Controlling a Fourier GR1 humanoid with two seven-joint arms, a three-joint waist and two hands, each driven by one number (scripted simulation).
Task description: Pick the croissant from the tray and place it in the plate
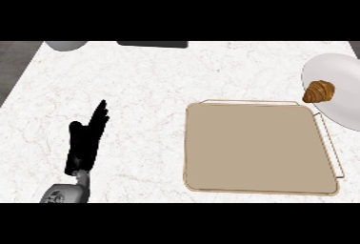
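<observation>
Light is bright and even across the white marble surface, without glare; shadows are faint, only a thin dark line under the tray's near edge.

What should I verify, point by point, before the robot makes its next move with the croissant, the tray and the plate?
1. Golden-brown croissant on the round white plate: ok, it lies at the plate's left edge.
2. Flat beige rectangular tray holds nothing: ok.
3. Croissant fully inside the plate's rim: cannot tell, it sits very near the edge.
4. Black left hand free: ok, fingers straight, resting over the white marble counter, apart from the tray.
5. Right hand position: cannot tell, it is out of view.
6. Plate fully on the counter: cannot tell, the picture's right edge cuts it off.
</observation>
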